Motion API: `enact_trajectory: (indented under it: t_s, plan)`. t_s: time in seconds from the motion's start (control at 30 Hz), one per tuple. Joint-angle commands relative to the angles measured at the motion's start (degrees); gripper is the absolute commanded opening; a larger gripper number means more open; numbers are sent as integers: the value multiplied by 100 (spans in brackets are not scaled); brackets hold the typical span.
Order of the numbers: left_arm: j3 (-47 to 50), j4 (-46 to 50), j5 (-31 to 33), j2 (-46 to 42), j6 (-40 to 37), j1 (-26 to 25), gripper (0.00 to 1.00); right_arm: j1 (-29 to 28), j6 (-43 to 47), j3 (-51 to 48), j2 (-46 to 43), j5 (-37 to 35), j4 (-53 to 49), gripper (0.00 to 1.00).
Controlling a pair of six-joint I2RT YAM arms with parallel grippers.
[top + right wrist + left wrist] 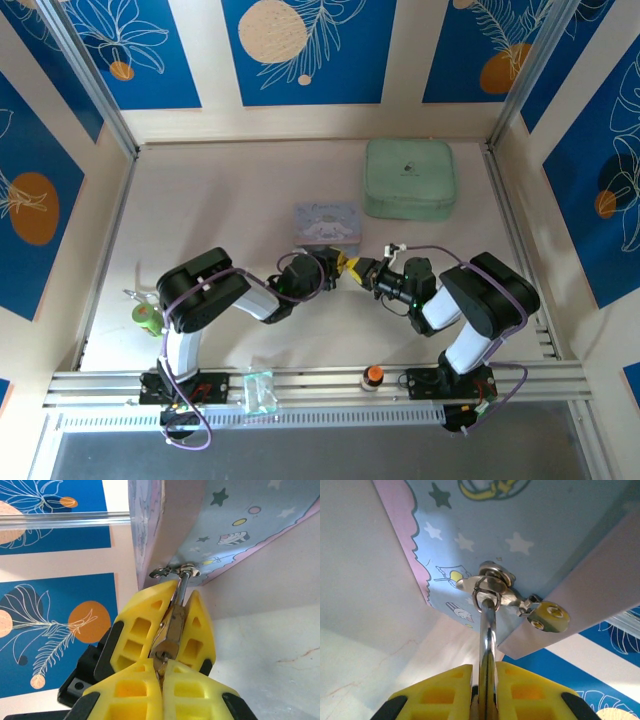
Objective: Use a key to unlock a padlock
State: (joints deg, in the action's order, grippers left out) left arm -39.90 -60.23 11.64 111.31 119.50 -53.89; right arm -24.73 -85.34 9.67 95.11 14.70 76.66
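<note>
The padlock (173, 624) hangs by its silver shackle (487, 630) from the hasp (492, 582) of the blue cartoon tin (326, 222). My left gripper (484, 671) is shut on the padlock, with its yellow fingers (142, 625) on both sides of the brass body. My right gripper (162, 664) is shut on the key (160, 666), which sits at the keyhole in the padlock's lower end. In the top view the left gripper (343, 263) and the right gripper (363, 270) meet tip to tip just in front of the tin.
A pale green case (408, 178) lies behind the tin at the back right. A green object (148, 316) sits by the left arm's base. An orange-topped knob (373, 376) and a clear piece (258, 390) stand on the front rail.
</note>
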Motion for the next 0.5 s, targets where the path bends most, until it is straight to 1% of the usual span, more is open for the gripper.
enact_trajectory:
  t_s: [0.0,0.27,0.4,0.47]
  plan:
    - [-128,-920,-329,-188,-97,-111,0,198,87,21,207,50,-1316,0]
    - [-85,-1007,-377,-119,-302,-113,0,507,231,235,286,486,-1733,0]
    - [-278,-668,-684,-90,-469,-122,0,294,508,576,86,525,-2424,0]
    - [-290,-467,-725,-142,-621,-115,0,161,723,720,-173,408,-2978,0]
